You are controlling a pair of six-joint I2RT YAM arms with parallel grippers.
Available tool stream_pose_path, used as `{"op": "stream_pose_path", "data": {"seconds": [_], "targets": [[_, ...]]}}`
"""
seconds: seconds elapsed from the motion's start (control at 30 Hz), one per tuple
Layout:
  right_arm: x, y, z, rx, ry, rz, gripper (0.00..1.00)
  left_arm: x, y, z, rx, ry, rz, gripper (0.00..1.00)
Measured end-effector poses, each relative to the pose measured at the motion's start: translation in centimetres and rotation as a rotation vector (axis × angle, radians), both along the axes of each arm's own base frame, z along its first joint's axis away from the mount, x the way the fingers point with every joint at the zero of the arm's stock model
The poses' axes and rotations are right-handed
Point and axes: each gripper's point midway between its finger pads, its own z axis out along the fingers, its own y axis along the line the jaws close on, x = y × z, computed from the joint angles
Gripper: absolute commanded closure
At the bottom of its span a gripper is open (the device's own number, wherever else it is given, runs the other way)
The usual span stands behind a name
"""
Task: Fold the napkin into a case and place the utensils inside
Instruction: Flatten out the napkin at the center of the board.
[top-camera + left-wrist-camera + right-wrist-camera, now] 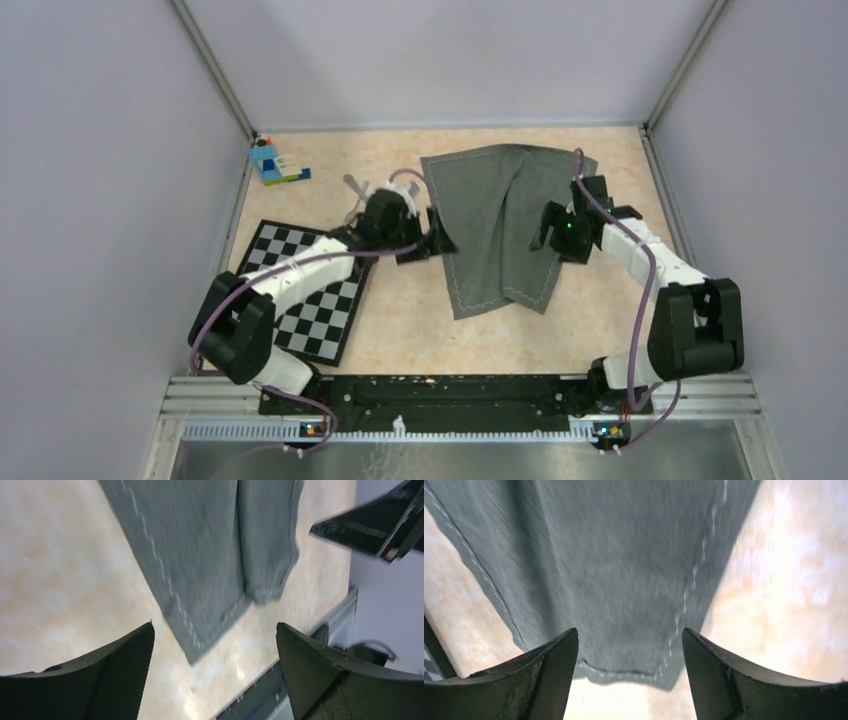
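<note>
The dark grey napkin (497,225) lies spread on the table with a lengthwise ridge down its middle. It also shows in the left wrist view (200,555) and the right wrist view (614,570). My left gripper (437,240) is open and empty, just off the napkin's left edge (215,645). My right gripper (548,228) is open and empty above the napkin's right part. Silver utensils poke out behind my left wrist. I cannot tell which ones they are, and the rest is hidden.
A black-and-white checkered mat (318,300) lies at the front left under my left arm. A blue toy-brick block (276,163) stands at the back left corner. Walls close in the table on three sides. The right arm shows in the left wrist view (375,525).
</note>
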Motion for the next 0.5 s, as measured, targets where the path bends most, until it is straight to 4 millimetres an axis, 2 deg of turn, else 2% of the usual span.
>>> {"op": "stream_pose_path", "data": {"seconds": [0.13, 0.23, 0.27, 0.33, 0.5], "targets": [[-4.5, -0.1, -1.9, 0.038, 0.076, -0.046, 0.25, -7.6, -2.4, -5.2, 0.029, 0.208, 0.0, 0.11], [-6.8, -0.5, -2.5, 0.038, 0.083, -0.068, 0.25, -11.8, -3.8, -7.6, 0.068, 0.287, 0.011, 0.15], [-7.3, -0.7, -2.7, 0.034, 0.087, -0.073, 0.26, -12.5, -4.0, -8.0, 0.083, 0.295, 0.03, 0.17], [-7.9, -0.9, -3.3, 0.027, 0.095, -0.076, 0.31, -12.4, -4.6, -8.4, 0.095, 0.288, 0.066, 0.22], [-8.5, -0.9, -5.0, 0.022, 0.128, -0.064, 0.33, -10.7, -6.3, -10.3, 0.158, 0.283, 0.157, 0.23]]}}
